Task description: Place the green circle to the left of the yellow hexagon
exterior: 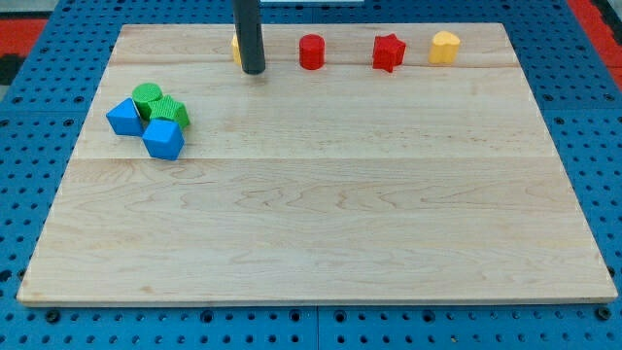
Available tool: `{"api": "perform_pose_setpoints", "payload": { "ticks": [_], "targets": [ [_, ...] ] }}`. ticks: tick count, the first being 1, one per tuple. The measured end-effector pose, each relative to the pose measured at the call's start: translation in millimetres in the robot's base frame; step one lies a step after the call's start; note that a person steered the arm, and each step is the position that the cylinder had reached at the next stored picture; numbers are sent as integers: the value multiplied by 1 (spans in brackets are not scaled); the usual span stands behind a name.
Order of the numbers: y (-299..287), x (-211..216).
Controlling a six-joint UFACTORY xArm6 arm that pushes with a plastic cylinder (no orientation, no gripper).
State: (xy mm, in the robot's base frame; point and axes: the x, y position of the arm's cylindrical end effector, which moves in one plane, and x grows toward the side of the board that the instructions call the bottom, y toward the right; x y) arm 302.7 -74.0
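Now, the only view: my tip (253, 71) sits at the view's top of the counter (321, 224), touching nothing I can be sure of, though a yellow block (235, 49), mostly hidden, shape unclear, peeks out just to its left. No hand on this rod, so nothing is held. The green circle (147, 95) lies well down and left of my tip, packed against a second green block (169, 110) and two blue blocks (124, 116) (163, 139). The yellow heart (445, 47) is far to my tip's right, past the red cylinder (311, 51) and red star (388, 52), so the mostly hidden block must be the yellow hexagon. To do this well, I judge, come round the cluster's left, peel the circle free, then steer it up and a little right, to stop left of the yellow hexagon. The rod stands upright.
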Motion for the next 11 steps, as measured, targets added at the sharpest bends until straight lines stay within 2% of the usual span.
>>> {"api": "perform_pose_setpoints", "payload": {
  "ticks": [1,2,3,5,8,9,11],
  "targets": [
    [9,68],
    [-44,100],
    [-86,100],
    [-121,114],
    [-117,108],
    [-111,129],
    [-135,107]
  ]
}}
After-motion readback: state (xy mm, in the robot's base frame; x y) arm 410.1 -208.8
